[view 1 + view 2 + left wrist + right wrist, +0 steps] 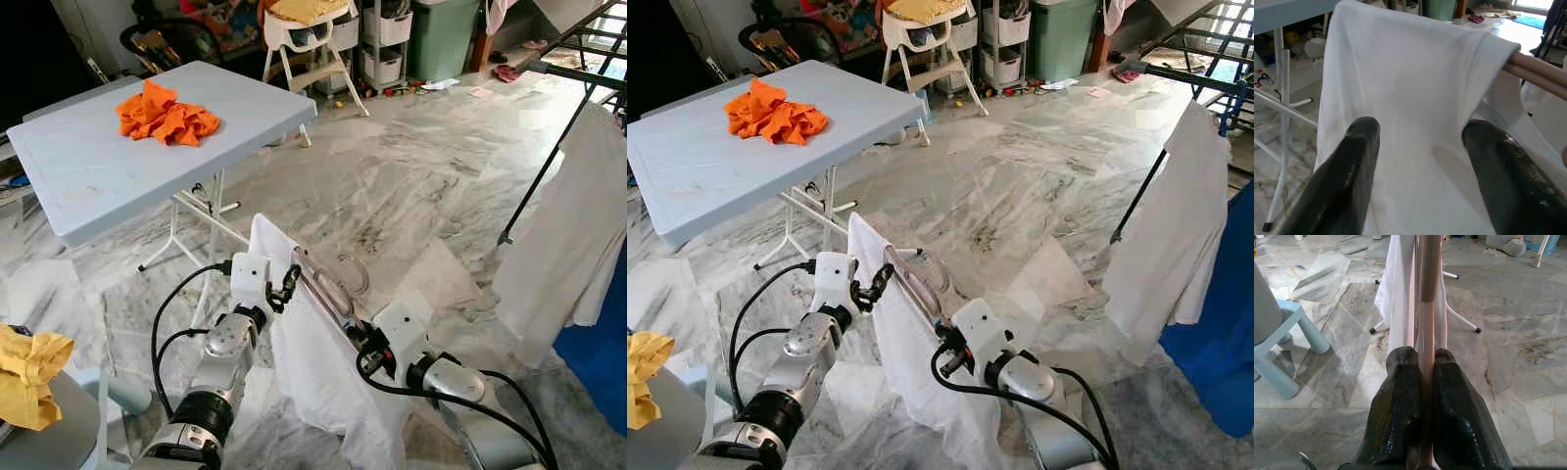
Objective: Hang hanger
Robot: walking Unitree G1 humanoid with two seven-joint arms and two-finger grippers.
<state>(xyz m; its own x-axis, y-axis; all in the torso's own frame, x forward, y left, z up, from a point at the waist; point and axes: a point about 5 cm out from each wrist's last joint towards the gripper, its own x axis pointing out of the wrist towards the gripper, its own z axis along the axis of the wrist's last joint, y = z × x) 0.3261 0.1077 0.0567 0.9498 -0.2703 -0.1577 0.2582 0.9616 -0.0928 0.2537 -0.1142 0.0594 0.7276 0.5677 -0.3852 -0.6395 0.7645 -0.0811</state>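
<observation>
The shirt (323, 382) is draping loosely over the hanger (328, 289), so it could be sliding off as the robot turns toward the rack (573, 73), which is standing well apart on its right. The right gripper (1420, 377) is reaching forward and low, fingers pressing together on the hanger's bar. The left gripper (286, 286) is sitting at the shirt's far shoulder, fingers (1342, 186) spreading around the cloth, not pinching it.
</observation>
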